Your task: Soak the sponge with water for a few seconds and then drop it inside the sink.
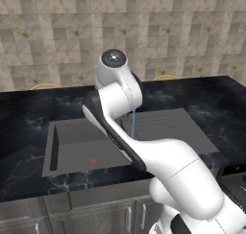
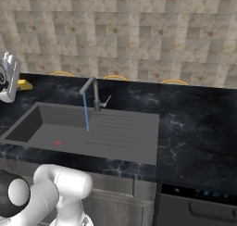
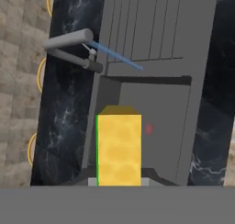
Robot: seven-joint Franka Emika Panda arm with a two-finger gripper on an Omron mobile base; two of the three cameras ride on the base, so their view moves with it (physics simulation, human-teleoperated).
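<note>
One sponge pinched, not yet under the stream

Pinched on the sponge [image 3: 119, 147], jaws of the gripper [image 3: 119, 184] pressed against its sides, yellow face toward the camera, bright green face along one edge. Held high above the sink [image 3: 158, 108], over the deep basin part, with the small red spot [image 3: 148, 129] on the floor just past the sponge's far corner. Carried clear of the basin walls, probably so nothing snags on the way across to the tap.

Ahead of the gripper and off to one side: the tap [image 3: 69, 46], spout reaching out over the basin's edge, the water [image 3: 117, 57] running from it as a thin blue line and landing near the ribbed drainboard [image 3: 147, 21]. Well apart from the sponge at present, so no soaking yet by the look of it.

Seen from the right of the base: the same blue stream falling straight from the spout to the sink floor, the sponge [image 2: 24, 85] yellow at the far left beside the hand, over the black countertop [image 2: 194, 114] edge near the basin's end.

Next, likely: carry toward the stream, hold the sponge in it briefly, then release over the basin. Main risk: missing so narrow a stream.
</note>
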